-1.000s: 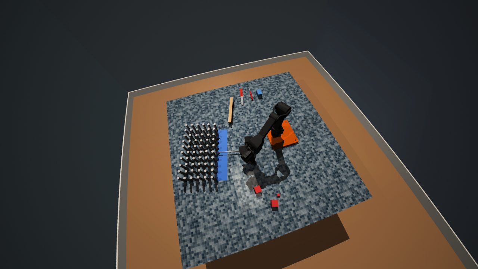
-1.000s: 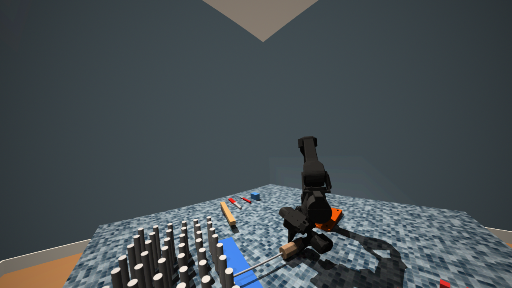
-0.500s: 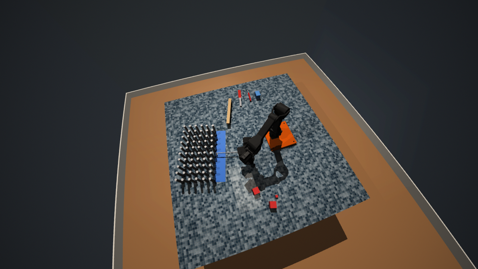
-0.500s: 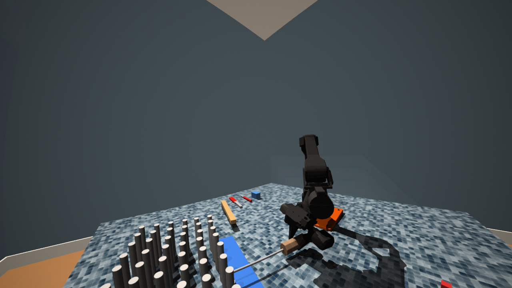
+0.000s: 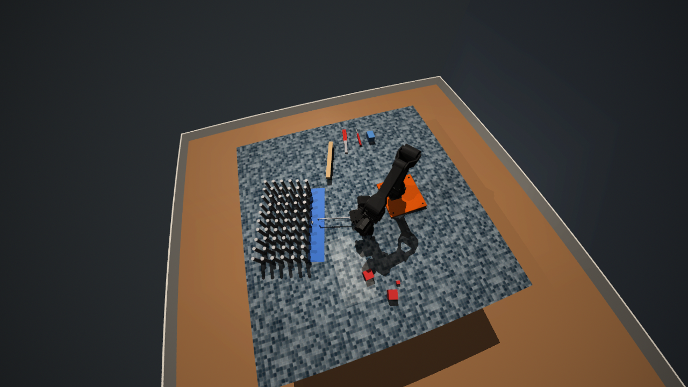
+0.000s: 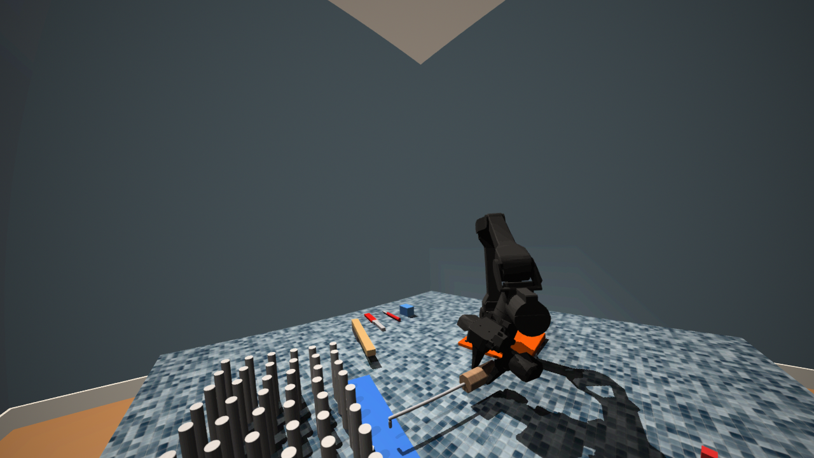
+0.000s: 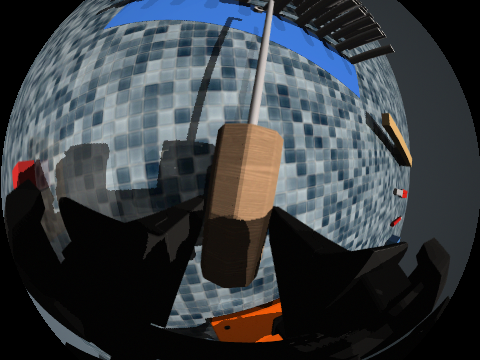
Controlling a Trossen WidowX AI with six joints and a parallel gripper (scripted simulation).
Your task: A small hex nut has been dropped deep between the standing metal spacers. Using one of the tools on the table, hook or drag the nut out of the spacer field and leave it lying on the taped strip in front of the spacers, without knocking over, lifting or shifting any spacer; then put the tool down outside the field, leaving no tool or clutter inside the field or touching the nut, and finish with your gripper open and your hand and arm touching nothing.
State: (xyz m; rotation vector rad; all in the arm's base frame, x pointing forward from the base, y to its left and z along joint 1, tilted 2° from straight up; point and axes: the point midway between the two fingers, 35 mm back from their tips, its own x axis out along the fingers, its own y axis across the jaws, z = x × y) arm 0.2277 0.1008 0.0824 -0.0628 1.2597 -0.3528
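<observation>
My gripper (image 5: 362,222) (image 7: 238,208) is shut on the wooden handle of the hook tool (image 6: 475,378) (image 7: 248,170). The thin metal rod points toward the spacers, and its bent tip hangs above the blue taped strip (image 5: 317,250) (image 6: 371,395) (image 7: 130,17), with its shadow on the strip. A small light ring-like thing, apparently the hex nut (image 5: 312,222) (image 7: 258,8), lies at the strip's spacer-side edge, close to the front row; whether it is fully on the strip is unclear. The dark spacers (image 5: 285,212) (image 6: 365,446) (image 7: 375,53) stand upright in rows. The tip's end is hidden in the wrist view.
A wooden bar (image 5: 329,161) (image 6: 363,338) (image 7: 397,141) lies beyond the strip's far end. Past it are two red-handled tools (image 5: 344,137) (image 6: 392,316) and a blue block (image 5: 370,135) (image 6: 406,310). Red cubes (image 5: 368,274) (image 5: 392,294) sit on the opposite side. The arm stands on an orange base (image 5: 416,197).
</observation>
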